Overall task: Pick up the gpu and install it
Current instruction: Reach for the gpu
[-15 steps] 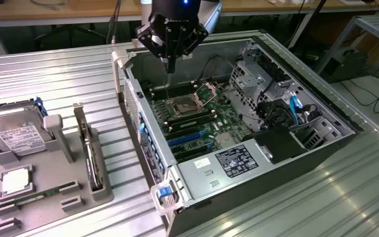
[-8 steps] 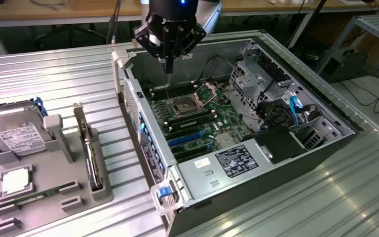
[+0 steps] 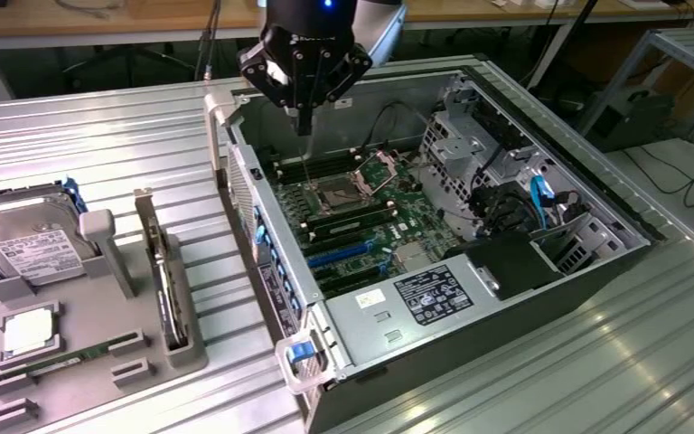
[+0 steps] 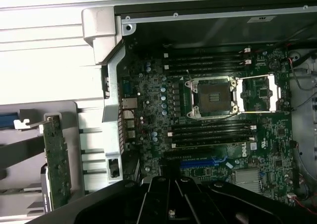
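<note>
Ribbed table [image 3: 94, 145] holds case [image 3: 432, 371] and rack [image 3: 94, 316]. Shut, empty claw [image 3: 304, 127] hovers over the case. Gpu [image 3: 164, 271] stands racked toward the exterior view's left, lengthwise along the case wall.

The one mark that can be read is the white Dell logo [image 4: 241, 148] printed on the motherboard [image 4: 148, 85] in the wrist view, just beside the end of the blue expansion slot [image 4: 198, 162]. In the exterior view a black label [image 3: 429, 297] with white print sits on the grey power supply cover [image 3: 371, 318] in the lower middle of the frame, and a white label [image 3: 28, 249] covers the hard drive [image 3: 4, 221] at the exterior view's left, but the lettering on both is too small to make out. The same goes for a small white sticker [image 4: 261, 19] on the dark case wall [image 4: 198, 29] in the wrist view.
</note>
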Controlling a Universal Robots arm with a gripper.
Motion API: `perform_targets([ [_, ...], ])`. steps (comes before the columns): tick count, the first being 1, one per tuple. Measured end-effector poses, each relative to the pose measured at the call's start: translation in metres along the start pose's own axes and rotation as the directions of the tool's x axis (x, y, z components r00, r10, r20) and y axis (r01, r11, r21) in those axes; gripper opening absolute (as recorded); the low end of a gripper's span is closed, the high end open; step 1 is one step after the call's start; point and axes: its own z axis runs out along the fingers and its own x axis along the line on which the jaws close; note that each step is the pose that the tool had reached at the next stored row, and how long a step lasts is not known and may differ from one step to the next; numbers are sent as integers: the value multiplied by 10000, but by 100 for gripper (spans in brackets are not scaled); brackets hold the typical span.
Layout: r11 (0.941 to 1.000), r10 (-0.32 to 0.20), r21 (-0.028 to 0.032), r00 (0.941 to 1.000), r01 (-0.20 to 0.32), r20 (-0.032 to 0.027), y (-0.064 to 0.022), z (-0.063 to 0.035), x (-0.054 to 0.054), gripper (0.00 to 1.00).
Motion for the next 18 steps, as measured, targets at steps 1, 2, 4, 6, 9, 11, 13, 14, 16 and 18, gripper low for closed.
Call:
perform_targets([
  [1, 10000, 0, 0, 10000, 0, 0, -1, 0, 8, 11],
  [2, 10000, 0, -1, 10000, 0, 0, -1, 0, 14, 11],
  [4, 10000, 0, -1, 10000, 0, 0, -2, 0, 28, 11],
  [6, 10000, 0, -1, 10000, 0, 1, -4, -1, 43, 11],
  [9, 10000, 0, 0, 10000, 0, 0, -6, -2, 65, 11],
  [11, 10000, 0, 0, 10000, 0, 0, -7, -2, 78, 11],
  [13, 10000, -1, 0, 10000, 1, 0, -8, -2, 92, 11],
  [14, 10000, -1, 0, 10000, 1, 0, -9, -3, 98, 11],
  [16, 10000, -1, -1, 10000, 1, 1, -10, -3, 112, 11],
  [18, 10000, 0, -1, 10000, 0, 1, -12, -3, 125, 11],
])
